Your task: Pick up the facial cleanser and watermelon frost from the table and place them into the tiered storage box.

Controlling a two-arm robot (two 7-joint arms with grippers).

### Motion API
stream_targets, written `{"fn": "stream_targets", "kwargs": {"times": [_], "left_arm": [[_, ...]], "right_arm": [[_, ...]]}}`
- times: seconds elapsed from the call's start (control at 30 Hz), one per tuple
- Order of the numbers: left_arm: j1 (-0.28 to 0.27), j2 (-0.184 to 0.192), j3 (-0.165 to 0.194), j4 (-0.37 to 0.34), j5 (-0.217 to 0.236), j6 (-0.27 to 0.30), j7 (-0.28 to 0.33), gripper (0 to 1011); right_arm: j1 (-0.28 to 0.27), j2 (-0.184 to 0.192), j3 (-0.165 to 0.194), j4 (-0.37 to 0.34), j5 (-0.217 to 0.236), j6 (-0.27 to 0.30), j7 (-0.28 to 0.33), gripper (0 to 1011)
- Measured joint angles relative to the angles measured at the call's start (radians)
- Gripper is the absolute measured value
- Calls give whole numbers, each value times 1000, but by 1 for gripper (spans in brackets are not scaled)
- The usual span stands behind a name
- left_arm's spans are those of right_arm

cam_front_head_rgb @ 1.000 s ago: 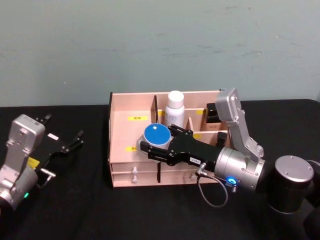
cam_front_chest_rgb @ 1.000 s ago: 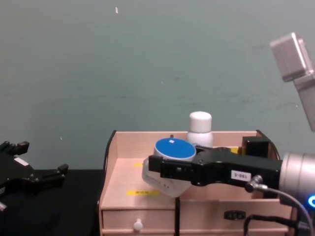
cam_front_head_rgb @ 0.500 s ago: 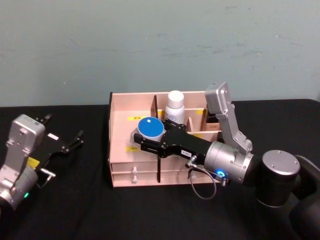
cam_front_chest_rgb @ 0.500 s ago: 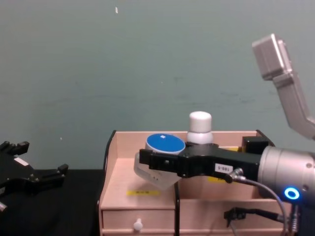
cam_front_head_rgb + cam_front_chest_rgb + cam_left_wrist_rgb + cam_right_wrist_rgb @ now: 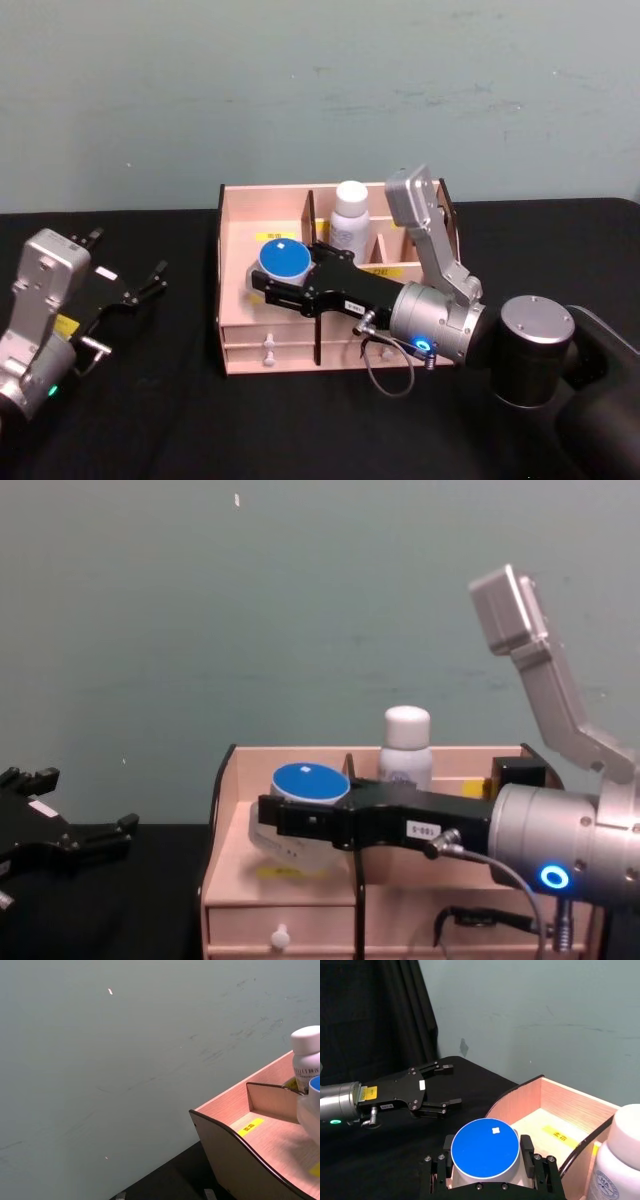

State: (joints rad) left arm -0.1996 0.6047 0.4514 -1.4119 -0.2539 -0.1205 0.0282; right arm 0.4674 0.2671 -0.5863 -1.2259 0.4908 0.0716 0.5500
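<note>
The watermelon frost, a squat jar with a blue lid, hangs tilted over the left compartment of the tiered storage box. My right gripper is shut on it, its fingers clamping the jar's sides. The facial cleanser, a white bottle, stands upright in the box's back middle compartment, also seen from the chest. My left gripper is held open above the table left of the box, well away from it.
A black box stands in the box's back right compartment. Two white-knobbed drawers face me at the box's front. Black cloth covers the table, and a green wall rises behind.
My right gripper has carried the jar leftward and lower, from the box's middle divider to over the left compartment. The left arm has not moved.
</note>
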Motion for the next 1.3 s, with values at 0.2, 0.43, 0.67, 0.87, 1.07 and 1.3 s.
{"fn": "stream_targets", "kwargs": {"times": [0.2, 0.43, 0.67, 0.87, 1.07, 1.3], "left_arm": [[0, 0, 0, 0, 0, 0, 0, 1010], [0, 0, 0, 0, 0, 0, 0, 1010], [0, 0, 0, 0, 0, 0, 0, 1009], [0, 0, 0, 0, 0, 0, 0, 1010], [0, 0, 0, 0, 0, 0, 0, 1010], [0, 0, 0, 0, 0, 0, 0, 1010]], "right_arm": [[9, -10, -5, 21, -8, -1, 5, 801], [17, -17, -10, 35, -17, 1, 8, 801], [24, -22, -16, 45, -27, 6, 11, 801], [32, -28, -21, 60, -38, 12, 11, 801], [38, -32, -25, 66, -48, 19, 8, 801], [37, -31, -24, 65, -48, 19, 8, 801]]}}
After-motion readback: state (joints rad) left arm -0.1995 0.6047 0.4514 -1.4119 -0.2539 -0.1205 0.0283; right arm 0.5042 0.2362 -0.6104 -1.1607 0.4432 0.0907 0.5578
